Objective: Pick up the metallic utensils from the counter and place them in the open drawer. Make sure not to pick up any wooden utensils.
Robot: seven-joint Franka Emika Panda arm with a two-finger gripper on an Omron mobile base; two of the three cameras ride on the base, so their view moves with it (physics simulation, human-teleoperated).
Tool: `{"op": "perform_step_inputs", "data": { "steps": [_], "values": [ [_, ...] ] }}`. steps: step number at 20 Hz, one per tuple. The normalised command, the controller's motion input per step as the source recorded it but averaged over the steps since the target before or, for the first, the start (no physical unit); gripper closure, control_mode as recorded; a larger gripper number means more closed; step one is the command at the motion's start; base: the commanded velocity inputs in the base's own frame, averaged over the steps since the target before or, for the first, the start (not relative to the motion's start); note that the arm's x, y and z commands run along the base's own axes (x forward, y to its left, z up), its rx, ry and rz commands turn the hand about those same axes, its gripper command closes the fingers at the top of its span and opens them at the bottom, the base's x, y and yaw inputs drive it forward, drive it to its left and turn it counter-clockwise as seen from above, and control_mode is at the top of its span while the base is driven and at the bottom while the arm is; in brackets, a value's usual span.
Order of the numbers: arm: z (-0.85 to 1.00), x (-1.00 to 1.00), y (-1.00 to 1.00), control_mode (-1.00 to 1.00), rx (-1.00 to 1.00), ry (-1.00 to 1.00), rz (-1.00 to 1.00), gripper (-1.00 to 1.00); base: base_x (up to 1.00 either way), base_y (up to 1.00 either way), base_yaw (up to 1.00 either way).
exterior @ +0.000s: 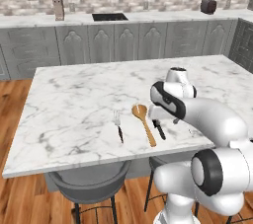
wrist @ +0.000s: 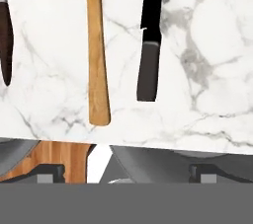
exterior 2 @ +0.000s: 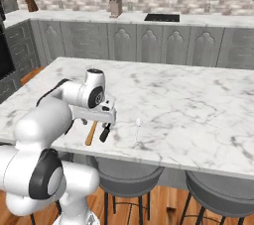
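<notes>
Your end effector [wrist: 126, 171], fingers apart, hovers over the black knife [wrist: 149, 45] beside the wooden spoon [wrist: 97, 50] on the surface [exterior: 74, 99].

Soft, even light is falling across the whole rendered kitchen, bright without any harsh source showing. The counter [exterior: 74, 99] is reading clean white, with no glare washing out its grey veining. Shadows are staying faint: only a thin dark edge is lying beside the wooden spoon [wrist: 96, 55] and the black knife [wrist: 149, 45] in the hand view (both looking crisp there). The base views are looking slightly soft and coarse, and straight edges are staying straight toward the frame borders.
</notes>
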Motion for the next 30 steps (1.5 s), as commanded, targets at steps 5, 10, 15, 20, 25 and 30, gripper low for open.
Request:
{"op": "perform_step_inputs", "data": {
  "steps": [5,10,15,20,25,30],
  "values": [
    [-0.48,0.30,0.00,-1.00,0.00,-0.01,0.00,-1.00,0.00,0.00,0.00],
    [-0.39,0.35,-0.04,-1.00,0.00,-0.05,0.00,-1.00,0.00,0.00,0.00],
    [-0.52,0.26,0.00,-1.00,0.00,0.00,0.00,-1.00,0.00,0.00,0.00],
    [-0.54,0.26,0.00,-1.00,0.00,0.00,0.00,-1.00,0.00,0.00,0.00],
    [-0.51,0.28,-0.02,-1.00,0.00,-0.01,0.00,-1.00,0.00,0.00,0.00],
    [-0.15,0.11,-0.01,-1.00,0.00,-0.05,0.00,1.00,0.00,0.00,0.00]
  ]
}}
